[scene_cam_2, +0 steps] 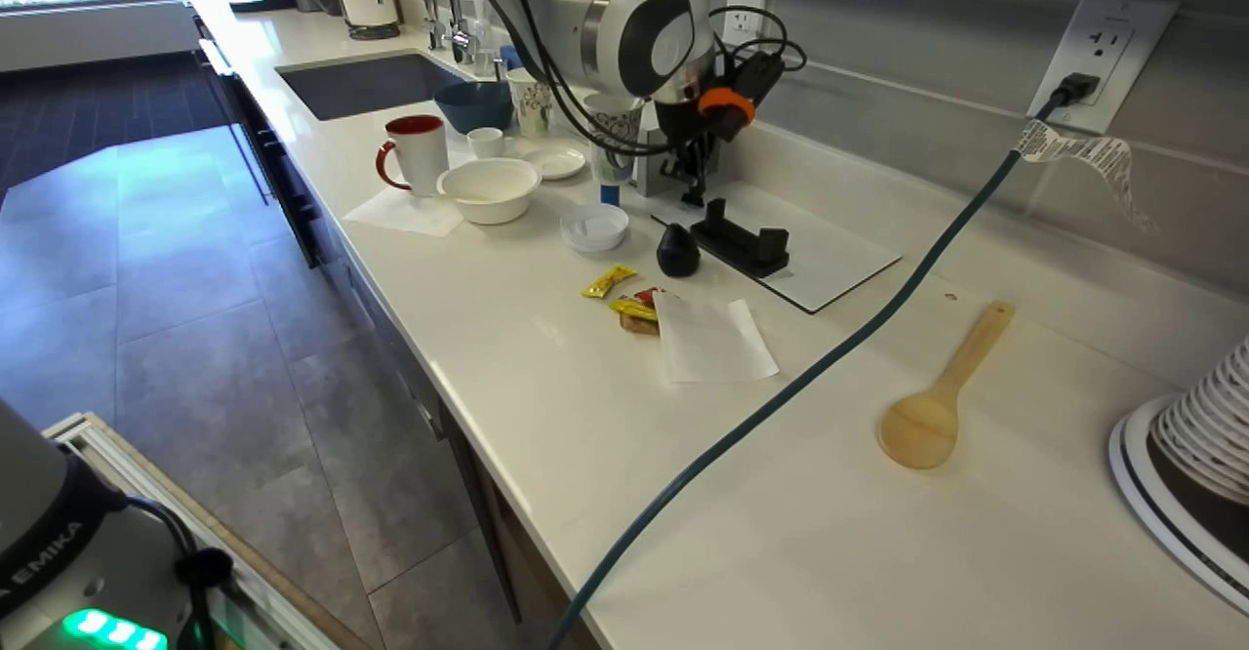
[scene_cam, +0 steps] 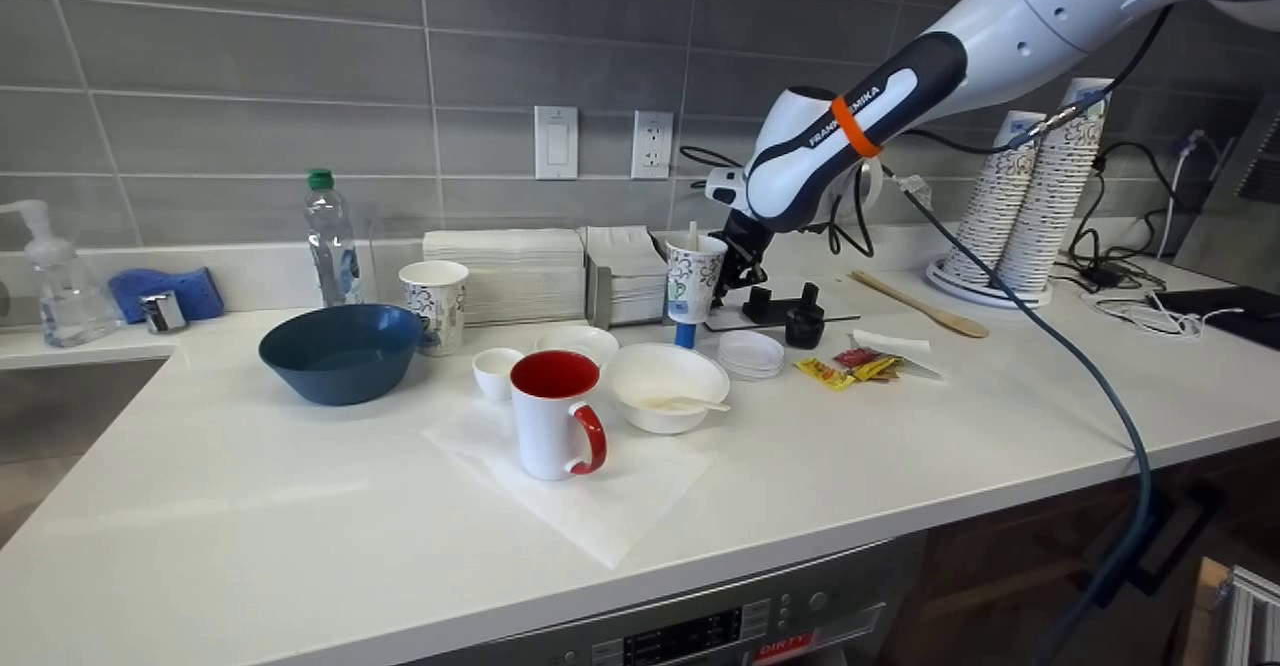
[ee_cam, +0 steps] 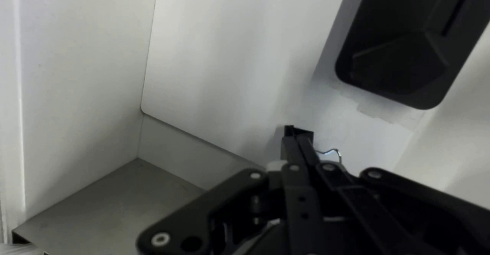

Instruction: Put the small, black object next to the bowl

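The small, black object shows in the wrist view as a small black clip-like piece with a thin silver wire loop beside it. My gripper is shut on it, over the pale board; I cannot tell whether the piece touches the board. In both exterior views the gripper points down at the back of the counter, in one of them partly behind a patterned paper cup. A white bowl with a pale utensil in it stands nearer the front. A dark blue bowl stands by the sink.
A black holder and a black bulb-shaped thing are close to the gripper. White lids, yellow-and-red packets, a red-and-white mug, a small white cup and a napkin rack stand around. A cable crosses the counter.
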`<action>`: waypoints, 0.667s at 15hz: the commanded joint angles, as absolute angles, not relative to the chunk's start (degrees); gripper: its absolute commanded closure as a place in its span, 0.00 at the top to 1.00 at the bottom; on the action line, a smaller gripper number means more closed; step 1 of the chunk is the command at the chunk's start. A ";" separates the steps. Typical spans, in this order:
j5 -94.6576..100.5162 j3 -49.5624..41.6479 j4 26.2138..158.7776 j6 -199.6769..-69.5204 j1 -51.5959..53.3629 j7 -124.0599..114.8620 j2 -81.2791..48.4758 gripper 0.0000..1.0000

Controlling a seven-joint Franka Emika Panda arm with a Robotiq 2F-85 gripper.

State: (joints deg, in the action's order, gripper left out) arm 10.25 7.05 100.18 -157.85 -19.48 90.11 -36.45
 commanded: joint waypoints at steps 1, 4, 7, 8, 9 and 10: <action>8.07 6.20 100.12 -156.87 -18.78 90.00 -35.06 0.01; 9.47 1.63 102.38 -153.67 -15.67 82.72 -31.14 0.01; 8.54 0.82 104.87 -146.71 -15.49 79.77 -26.99 0.01; 8.13 0.85 106.01 -144.21 -15.68 79.48 -25.52 0.01; 7.79 0.78 107.18 -142.32 -15.80 79.15 -24.20 0.01; 7.56 0.48 108.45 -141.28 -15.81 78.55 -23.00 0.01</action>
